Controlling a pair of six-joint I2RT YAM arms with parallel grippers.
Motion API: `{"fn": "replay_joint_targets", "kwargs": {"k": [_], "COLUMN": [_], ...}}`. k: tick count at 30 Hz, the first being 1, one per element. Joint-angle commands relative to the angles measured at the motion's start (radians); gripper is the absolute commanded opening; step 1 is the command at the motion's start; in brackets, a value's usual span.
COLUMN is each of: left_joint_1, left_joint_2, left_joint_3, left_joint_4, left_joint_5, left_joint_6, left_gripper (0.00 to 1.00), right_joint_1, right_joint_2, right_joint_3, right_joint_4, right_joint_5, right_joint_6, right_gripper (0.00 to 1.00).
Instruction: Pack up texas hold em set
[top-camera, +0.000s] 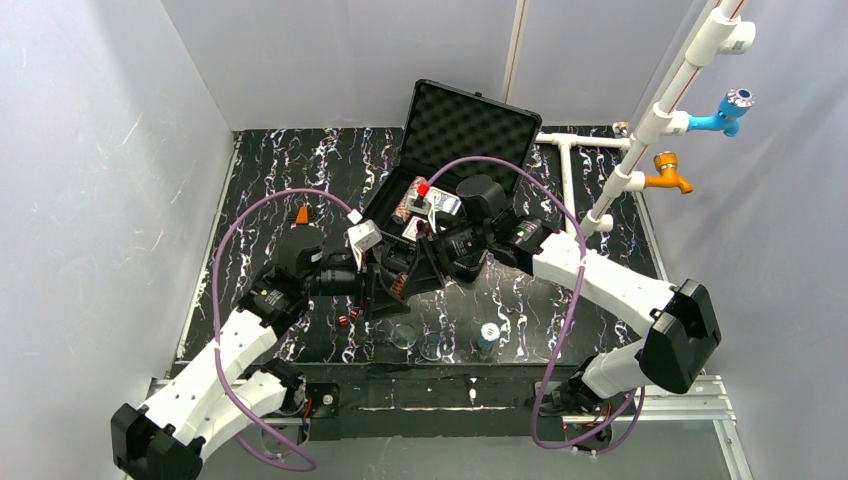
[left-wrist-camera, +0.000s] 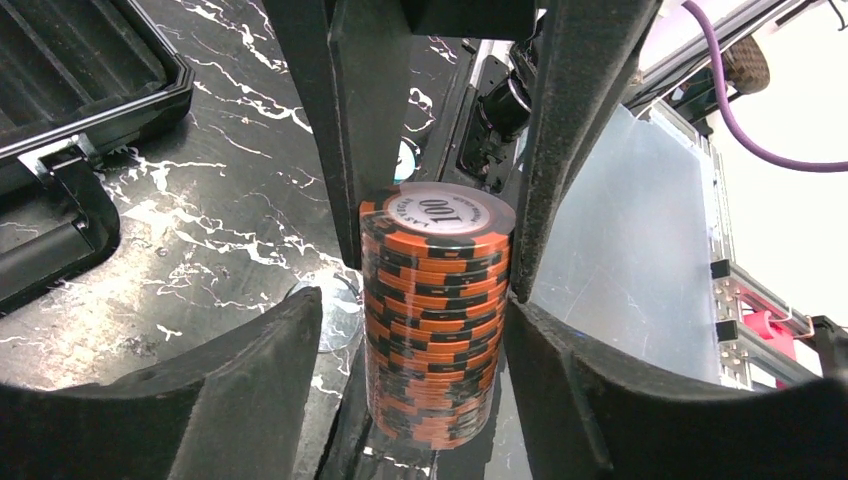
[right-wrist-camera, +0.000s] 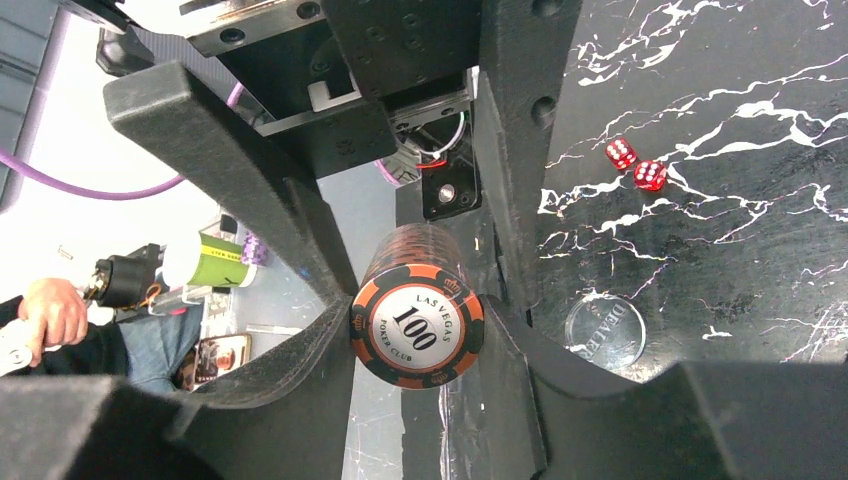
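An orange-and-black chip stack (left-wrist-camera: 435, 300) marked 100 (right-wrist-camera: 417, 325) hangs sideways above the table between both grippers (top-camera: 397, 283). My right gripper (right-wrist-camera: 417, 312) is shut on it, a pad pressing each side. My left gripper (left-wrist-camera: 412, 305) straddles the same stack and is open: one finger stands clear of the chips, the other is at their edge. The black foam-lined case (top-camera: 462, 120) lies open behind, with card decks (top-camera: 440, 203) in its base. Two red dice (right-wrist-camera: 635, 165) lie on the table near the left arm (top-camera: 345, 318).
A clear dealer button (right-wrist-camera: 605, 333) lies on the black marble table below the stack. A corner of the case (left-wrist-camera: 60, 100) is close by in the left wrist view. The white pipe frame with its blue tap (top-camera: 730, 105) and orange tap (top-camera: 670, 172) stands back right.
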Motion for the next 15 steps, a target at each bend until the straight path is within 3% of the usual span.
{"fn": "replay_joint_targets", "kwargs": {"k": [1,4,8,9,12,15], "left_joint_1": [-0.002,-0.003,-0.002,-0.002,-0.002,-0.002], "left_joint_2": [-0.014,-0.012,-0.013,-0.015,-0.014,-0.015], "left_joint_3": [0.004,0.007,0.006,0.006,0.007,0.005], "left_joint_4": [-0.016,-0.017,-0.017,-0.017,-0.017,-0.017], "left_joint_5": [0.001,0.002,0.003,0.003,0.005,0.004], "left_joint_6": [0.008,0.006,0.006,0.005,-0.002,-0.002], "left_gripper": [0.6,0.49,0.45,0.45,0.6,0.59], "right_joint_1": [0.01,0.013,0.017,0.018,0.02,0.02], "right_joint_2": [-0.003,-0.003,0.003,0.004,0.008,0.01], "right_joint_3": [0.052,0.052,0.054,0.055,0.055,0.057], "right_joint_4": [0.031,0.026,0.018,0.014,0.011,0.003], "right_joint_5": [-0.05,-0.049,-0.049,-0.049,-0.042,-0.039], "right_joint_6": [-0.006,-0.009,-0.014,-0.014,-0.016,-0.018], "right_gripper": [0.01,0.01,0.01,0.01,0.01,0.01]}}
